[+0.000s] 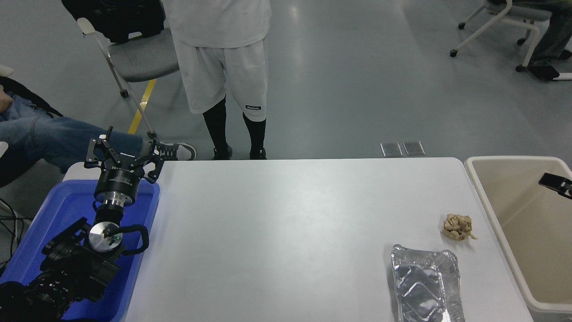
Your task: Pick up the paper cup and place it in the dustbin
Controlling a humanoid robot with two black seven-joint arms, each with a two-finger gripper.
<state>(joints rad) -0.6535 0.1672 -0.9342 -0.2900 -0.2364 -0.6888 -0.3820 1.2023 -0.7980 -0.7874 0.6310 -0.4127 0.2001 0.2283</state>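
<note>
White tabletop [286,232] carried: one silver foil tray [426,286], near right; one tan paper wad [457,226] just beyond it; one blue plastic tray [53,214], left edge.

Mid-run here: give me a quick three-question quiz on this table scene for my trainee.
1. True or false: the foil tray lies inside the beige dustbin.
2. Which lies nearest the dustbin: A the foil tray, B the crumpled tan paper wad, C the blue tray?
3. Fill in: the right end effector pokes in above the ___.
Key: 1 false; 2 B; 3 dustbin.
</note>
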